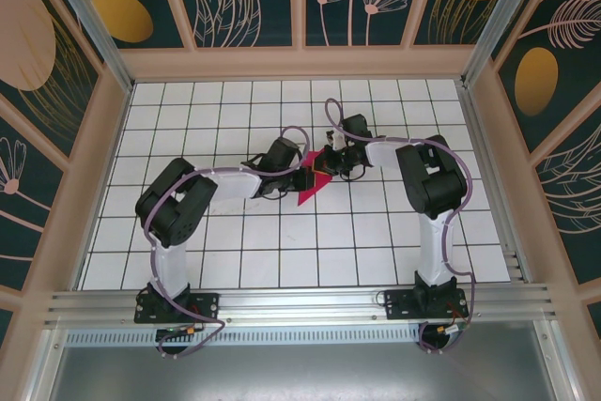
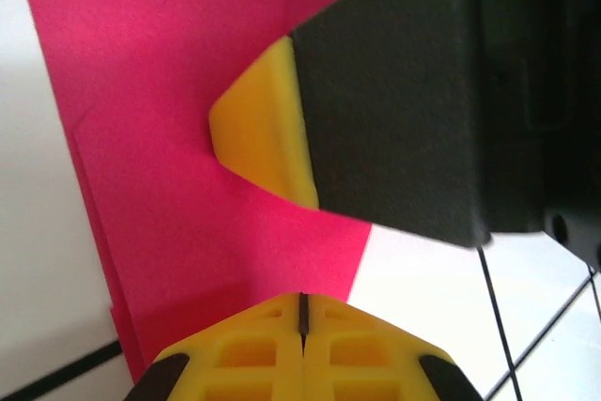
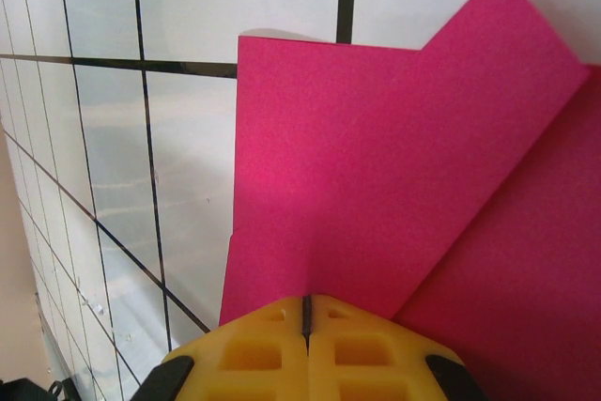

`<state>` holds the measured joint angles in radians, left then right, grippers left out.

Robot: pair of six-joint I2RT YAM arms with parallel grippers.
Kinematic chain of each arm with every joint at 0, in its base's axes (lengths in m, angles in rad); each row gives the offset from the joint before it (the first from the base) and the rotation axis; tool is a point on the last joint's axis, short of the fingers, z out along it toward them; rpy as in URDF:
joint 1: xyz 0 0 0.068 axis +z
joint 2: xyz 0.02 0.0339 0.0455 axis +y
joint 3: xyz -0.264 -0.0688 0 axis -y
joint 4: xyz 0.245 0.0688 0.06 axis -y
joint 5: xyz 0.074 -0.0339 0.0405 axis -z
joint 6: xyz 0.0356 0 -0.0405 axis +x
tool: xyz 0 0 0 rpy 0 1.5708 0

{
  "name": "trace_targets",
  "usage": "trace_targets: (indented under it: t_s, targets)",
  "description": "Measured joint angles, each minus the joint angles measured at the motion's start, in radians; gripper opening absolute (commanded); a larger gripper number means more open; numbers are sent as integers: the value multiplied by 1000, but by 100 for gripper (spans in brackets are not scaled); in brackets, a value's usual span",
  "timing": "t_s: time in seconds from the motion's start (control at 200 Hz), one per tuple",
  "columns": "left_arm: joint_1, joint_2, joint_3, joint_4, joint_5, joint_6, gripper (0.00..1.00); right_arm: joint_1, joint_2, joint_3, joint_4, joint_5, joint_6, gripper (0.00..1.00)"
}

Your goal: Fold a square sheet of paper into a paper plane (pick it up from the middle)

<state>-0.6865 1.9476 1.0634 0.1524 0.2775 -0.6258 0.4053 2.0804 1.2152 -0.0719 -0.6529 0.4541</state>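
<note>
Paper: the square sheet of paper (image 1: 308, 192), magenta-pink, is folded into a smaller layered shape. It lies flat at the middle of the desk (image 1: 376, 251) and narrows to a point toward the desk's near edge.
Folds: in the right wrist view the paper (image 3: 376, 185) shows a straight-edged upper layer. A diagonal fold edge runs up to the right, and a lower layer peeks out along the right side.
Left jaws: closed tight over the desk's middle, the yellow fingertips (image 2: 258, 321) meeting at a thin seam above the paper (image 2: 188, 63). Whether a layer is nipped between them cannot be told.
Right jaws: also closed to a seam, fingertips (image 3: 352, 321) at the paper's right part. In the left wrist view one yellow tip (image 2: 258, 138) is set down against the pink surface.
Arms: both reach in from the desk's near edge and meet at its middle.
Desk: white, ruled with dark grid lines (image 3: 188, 7).
</note>
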Motion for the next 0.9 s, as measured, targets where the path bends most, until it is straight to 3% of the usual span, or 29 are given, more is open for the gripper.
trace_targets:
  t_s: [0.32, 0.61, 0.901]
  targets:
    - [0, 21, -18, 4, 2, 0, 3, 0, 0, 0, 0, 0, 0, 2]
    - [8, -11, -115, 105, 42, 2, 1, 0, 0, 0, 0, 0, 0, 2]
    - [7, -129, -220, 6, 118, 40, 1, 0, 0, 2, -4, 1, 0, 2]
